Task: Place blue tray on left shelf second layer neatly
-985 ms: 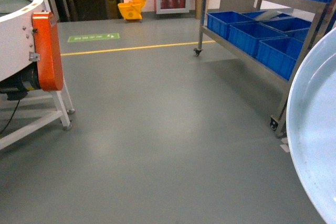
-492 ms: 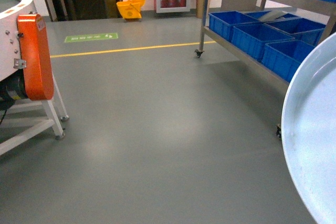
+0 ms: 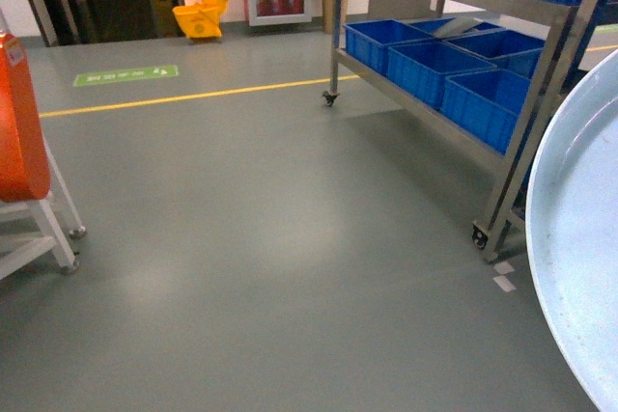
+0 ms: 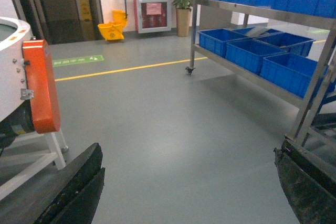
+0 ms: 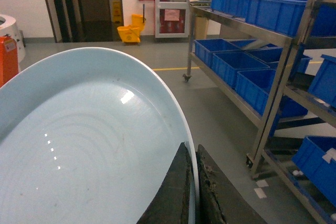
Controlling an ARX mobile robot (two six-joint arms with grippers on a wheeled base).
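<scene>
Floor (image 3: 251, 229) of grey fills most of the head view, crossed by a yellow line (image 3: 193, 96). To the right stands a steel rack (image 3: 541, 9) on casters, dark-blue crates (image 3: 483, 103) on its lower tier. Tray (image 5: 89, 140), pale blue, is held off the floor, its rim pinched by the closed right claw (image 5: 193, 192). Left claw (image 4: 184, 192) hangs wide open, holding nothing.

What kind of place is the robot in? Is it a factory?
Probably a workshop or storeroom. A shiny steel rack on wheels holds many blue crates, yellow line marks the grey floor, and a yellow mop bucket waits by the far wall.
</scene>
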